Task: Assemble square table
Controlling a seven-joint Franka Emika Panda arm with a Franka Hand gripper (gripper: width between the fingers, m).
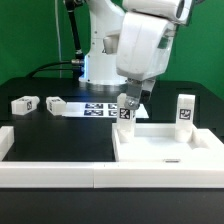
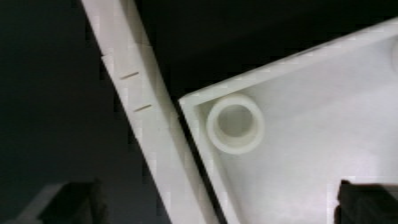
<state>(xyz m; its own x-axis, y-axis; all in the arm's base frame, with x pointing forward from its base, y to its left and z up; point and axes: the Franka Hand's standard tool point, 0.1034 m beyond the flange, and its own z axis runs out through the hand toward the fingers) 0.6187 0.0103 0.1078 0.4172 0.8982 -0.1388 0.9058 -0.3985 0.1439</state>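
While the claw (image 1: pixel 131 99) is hanging released, jaws spread wide and gripping nothing, it is hovering over the near corner of the square table top (image 1: pixel 165 152), the corner toward the exterior view's left. That top is lying flat, rim up, on the surface (image 1: pixel 60 135), toward the exterior view's right. In the wrist view an empty corner socket (image 2: pixel 235 125) is showing beneath the claw, ahead of the two dark fingertips (image 2: pixel 71 204) and roughly midway between them. An upright leg (image 1: pixel 126 112) is standing just beside the claw at the far left corner; whether it is sitting in a socket I cannot tell. Two loose leg blocks (image 1: pixel 25 104) are lying on their sides well apart from the claw, toward the exterior view's left, their long axes running roughly across that view. By my judgement, the coming fetch is calling for travel that way, off the top, with the jaws straddling a block's short side, then a return to this open socket.
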